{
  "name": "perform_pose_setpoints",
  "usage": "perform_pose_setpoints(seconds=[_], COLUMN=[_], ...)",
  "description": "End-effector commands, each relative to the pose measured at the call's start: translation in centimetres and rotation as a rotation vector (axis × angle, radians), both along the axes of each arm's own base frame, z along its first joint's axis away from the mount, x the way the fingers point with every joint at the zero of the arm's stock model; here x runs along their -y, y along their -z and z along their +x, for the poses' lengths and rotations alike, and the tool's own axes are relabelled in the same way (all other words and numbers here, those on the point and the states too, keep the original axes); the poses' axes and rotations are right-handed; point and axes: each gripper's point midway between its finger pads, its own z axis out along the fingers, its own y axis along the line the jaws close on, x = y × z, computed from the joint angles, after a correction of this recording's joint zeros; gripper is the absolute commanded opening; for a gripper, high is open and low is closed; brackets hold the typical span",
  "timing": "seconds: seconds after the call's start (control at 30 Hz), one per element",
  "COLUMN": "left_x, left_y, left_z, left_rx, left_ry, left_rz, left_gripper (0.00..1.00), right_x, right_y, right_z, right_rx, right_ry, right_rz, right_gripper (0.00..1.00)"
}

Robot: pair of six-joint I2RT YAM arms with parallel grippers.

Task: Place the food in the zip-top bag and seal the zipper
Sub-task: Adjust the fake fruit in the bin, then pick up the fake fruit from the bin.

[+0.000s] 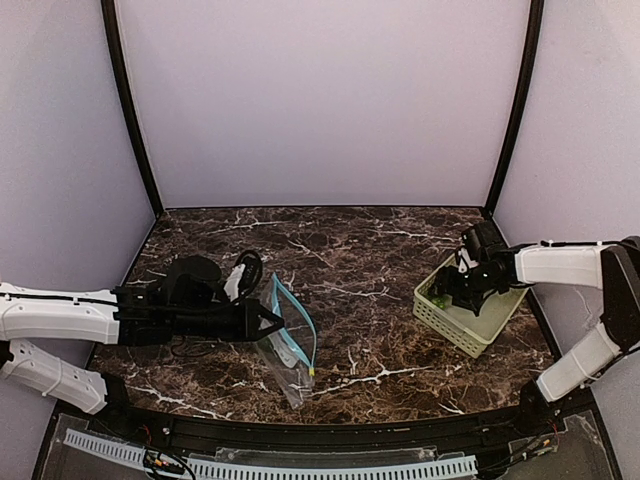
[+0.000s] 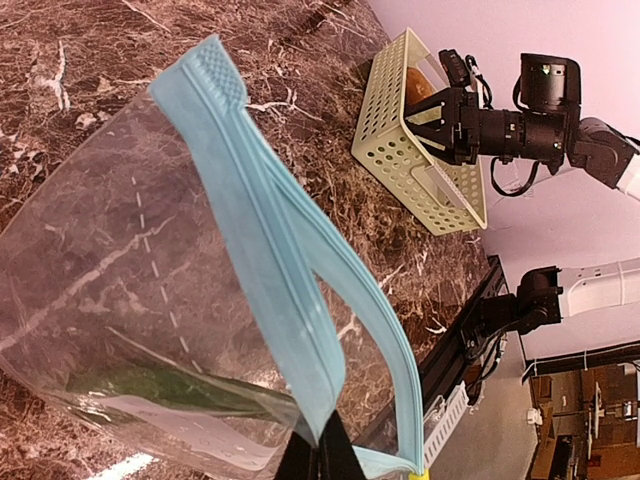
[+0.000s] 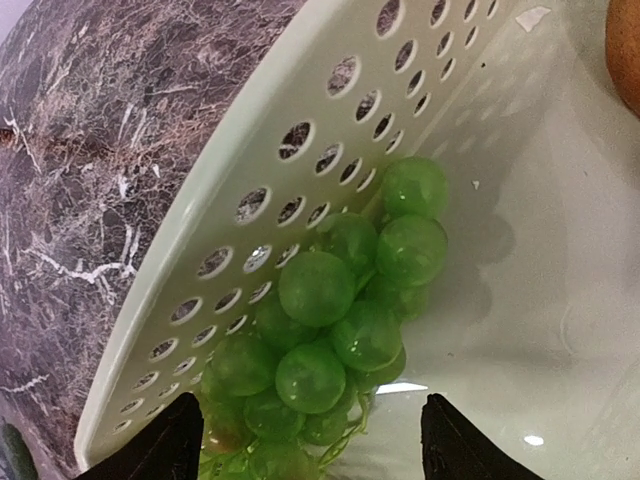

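Top external, from the left: left gripper point(image 1: 272, 322) pressed together on the zipper point(image 1: 296, 312), pinching one lip of the teal strip. Zip-top bag point(image 1: 285, 365) held up at that lip, mouth gaping toward the right, long axis running from far to near. Bare marble table point(image 1: 370, 260) between bag and basket, the two well apart. Pale green basket point(image 1: 470, 325) close to the table's right edge. Right gripper point(image 3: 310, 400) inside it, fingers point(image 3: 150, 445) spread either side of the green lumpy bunch point(image 3: 335, 320) lying against the perforated wall. Brown-orange oval point(image 3: 627, 50) beyond, in the same basket.
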Motion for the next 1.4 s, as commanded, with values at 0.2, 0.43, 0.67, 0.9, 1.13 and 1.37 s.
perform_pose_setpoints(seconds=[0.2, 0.43, 0.67, 0.9, 1.13, 1.37], left_x=[-1.6, -1.8, -1.6, -1.2, -1.0, -1.3], left_y=[-0.4, -0.4, -0.3, -0.1, -0.2, -0.3], left_z=[0.0, 0.0, 0.0, 0.1, 0.1, 0.1], left_rx=[0.023, 0.027, 0.026, 0.022, 0.017, 0.018], left_ry=[-0.045, -0.048, -0.042, -0.035, -0.029, -0.037], left_rz=[-0.007, -0.009, -0.012, -0.010, -0.017, -0.012], left_gripper=[0.01, 0.01, 0.01, 0.01, 0.01, 0.01], right_x=[4.6, 8.3, 7.3, 4.7, 5.6, 5.6], right_y=[1.1, -0.2, -2.4, -4.4, -1.3, 1.0], right_z=[0.3, 0.2, 0.2, -0.1, -0.2, -0.2], right_rx=[0.000, 0.017, 0.062, 0.094, 0.005, -0.055], right_ry=[0.141, 0.196, 0.136, 0.091, 0.155, 0.177], right_rz=[-0.162, -0.200, -0.117, -0.092, -0.156, -0.166], right_gripper=[0.70, 0.69, 0.69, 0.84, 0.88, 0.93])
